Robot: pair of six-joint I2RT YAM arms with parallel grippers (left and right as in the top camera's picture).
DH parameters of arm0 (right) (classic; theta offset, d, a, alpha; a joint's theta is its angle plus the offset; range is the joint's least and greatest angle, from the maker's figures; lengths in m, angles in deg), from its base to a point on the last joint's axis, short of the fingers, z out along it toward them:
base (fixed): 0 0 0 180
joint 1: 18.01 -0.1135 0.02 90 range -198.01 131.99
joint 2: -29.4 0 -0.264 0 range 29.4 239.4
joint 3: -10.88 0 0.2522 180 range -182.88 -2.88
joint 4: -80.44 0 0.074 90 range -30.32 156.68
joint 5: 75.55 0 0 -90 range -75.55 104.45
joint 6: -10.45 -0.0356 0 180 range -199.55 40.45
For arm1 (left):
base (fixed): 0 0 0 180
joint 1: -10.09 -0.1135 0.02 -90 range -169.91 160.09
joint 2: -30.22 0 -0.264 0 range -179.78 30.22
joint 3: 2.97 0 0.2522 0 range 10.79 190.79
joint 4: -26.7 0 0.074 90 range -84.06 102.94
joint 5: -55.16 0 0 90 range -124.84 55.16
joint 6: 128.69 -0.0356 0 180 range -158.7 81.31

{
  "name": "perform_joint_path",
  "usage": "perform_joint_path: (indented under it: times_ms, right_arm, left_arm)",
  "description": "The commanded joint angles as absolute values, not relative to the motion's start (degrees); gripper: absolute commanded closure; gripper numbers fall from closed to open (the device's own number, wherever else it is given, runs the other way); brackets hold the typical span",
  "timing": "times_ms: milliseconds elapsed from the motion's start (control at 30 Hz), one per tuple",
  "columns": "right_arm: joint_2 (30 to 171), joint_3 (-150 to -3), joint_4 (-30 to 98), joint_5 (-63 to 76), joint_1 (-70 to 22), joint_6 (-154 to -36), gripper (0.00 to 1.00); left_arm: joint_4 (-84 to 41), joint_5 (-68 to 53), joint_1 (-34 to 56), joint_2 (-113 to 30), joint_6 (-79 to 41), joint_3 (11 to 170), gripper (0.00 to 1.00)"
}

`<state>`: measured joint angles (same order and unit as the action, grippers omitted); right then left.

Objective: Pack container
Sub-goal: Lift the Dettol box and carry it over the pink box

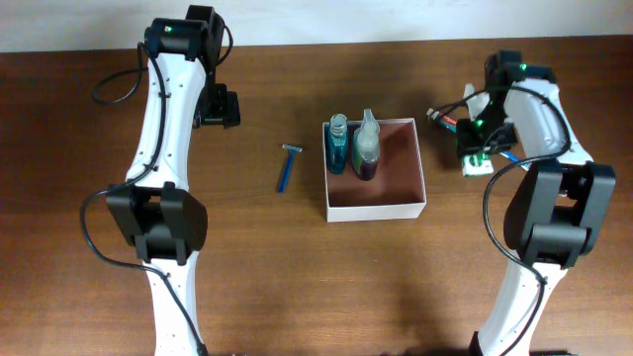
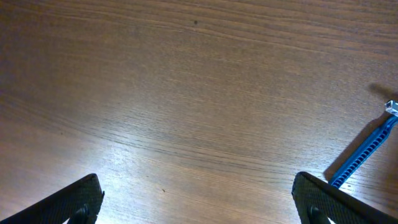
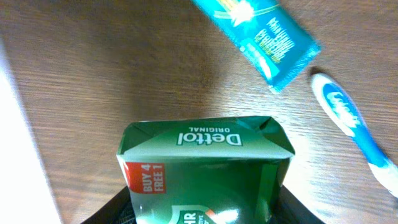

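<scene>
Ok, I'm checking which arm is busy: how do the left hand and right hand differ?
The left hand is open and empty; the right hand holds a green Dettol packet. Near the left hand lies only a blue razor; by the right hand lie a teal tube and a toothbrush. Both are outside the container.

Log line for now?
left jaws: open, empty | right jaws: gripping soap packet | box: two bottles inside | razor: on table
</scene>
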<state>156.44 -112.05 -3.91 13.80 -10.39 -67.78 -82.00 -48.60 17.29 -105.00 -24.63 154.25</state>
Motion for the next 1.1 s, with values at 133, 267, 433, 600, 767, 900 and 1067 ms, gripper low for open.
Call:
perform_joint_path:
  times_ms: [133, 267, 433, 600, 767, 900, 1067]
  right_arm:
    - [156.42, -126.85, -13.22, 11.88, -12.1, -70.23, 0.54]
    - [156.42, -133.71, -19.71, 11.83, -14.74, -71.56, 0.54]
    - [156.42, -137.86, -24.13, 11.57, -19.14, -76.33, 0.54]
    - [156.42, -137.56, -25.99, 9.25, -22.61, -79.32, 0.54]
    - [156.42, -137.29, -25.07, 8.38, -25.26, -82.05, 0.54]
    - [156.42, -137.14, -24.72, 8.42, -26.96, -83.28, 0.54]
    - [156.42, -136.0, -22.84, 8.42, -28.56, -83.3, 0.53]
  left_arm:
    - [-82.06, -48.6, 17.16, -104.45, -25.33, 154.12, 0.01]
    - [-82.08, -48.6, 17.16, -104.45, -25.33, 154.12, 0.01]
    - [-82.13, -48.6, 17.16, -104.45, -25.33, 154.12, 0.01]
    - [-82.52, -48.58, 17.18, -104.45, -25.31, 154.12, 0.01]
    - [-82.52, -48.58, 17.16, -104.45, -25.31, 154.12, 0.01]
    - [-82.52, -48.58, 17.16, -104.45, -25.31, 154.12, 0.01]
    - [-82.59, -48.58, 17.16, -104.45, -25.31, 154.12, 0.01]
